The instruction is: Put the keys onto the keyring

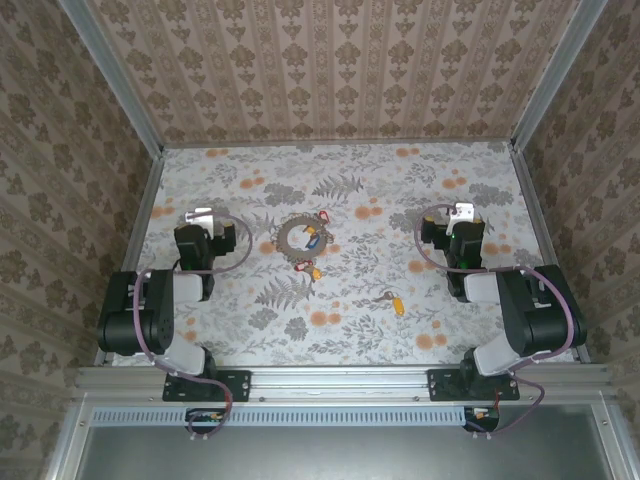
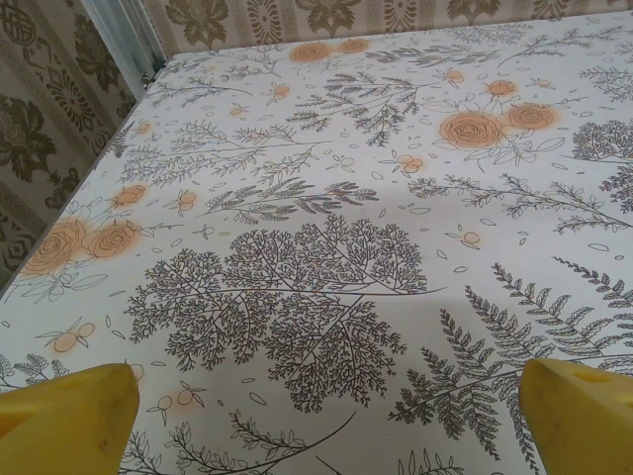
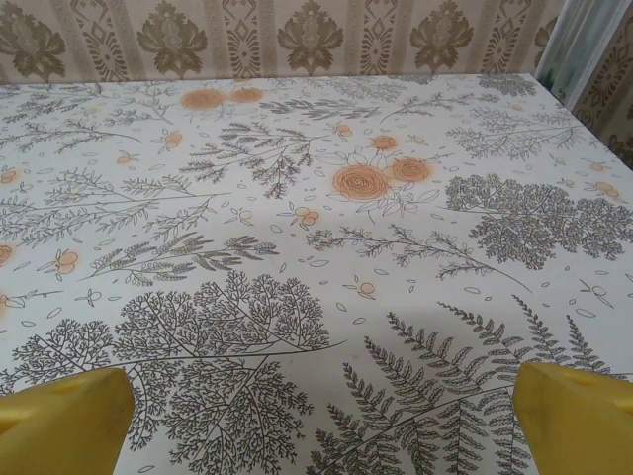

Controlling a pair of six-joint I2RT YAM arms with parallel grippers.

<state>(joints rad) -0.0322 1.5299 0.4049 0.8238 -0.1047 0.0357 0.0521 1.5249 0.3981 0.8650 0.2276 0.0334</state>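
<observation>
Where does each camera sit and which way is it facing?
Top external: above, behind the bases, looking down on table, keyring, left gripper, right gripper.
Left wrist: low over the table, facing its far-left corner; own yellow fingertips.
Right wrist: low, facing the far wall; own yellow fingertips.
Wrist views share the floral table.

You're looking at a pale surface (image 1: pixel 350 340) printed with grey ferns, leafy sprigs and orange blossoms, all evenly lit. Behind the surface and along both its sides rise walls (image 1: pixel 340 70) papered in beige damask. Silver metal posts (image 1: pixel 112 75) stand at its far corners, and a metal rail (image 1: pixel 340 378) runs along its near edge.
</observation>
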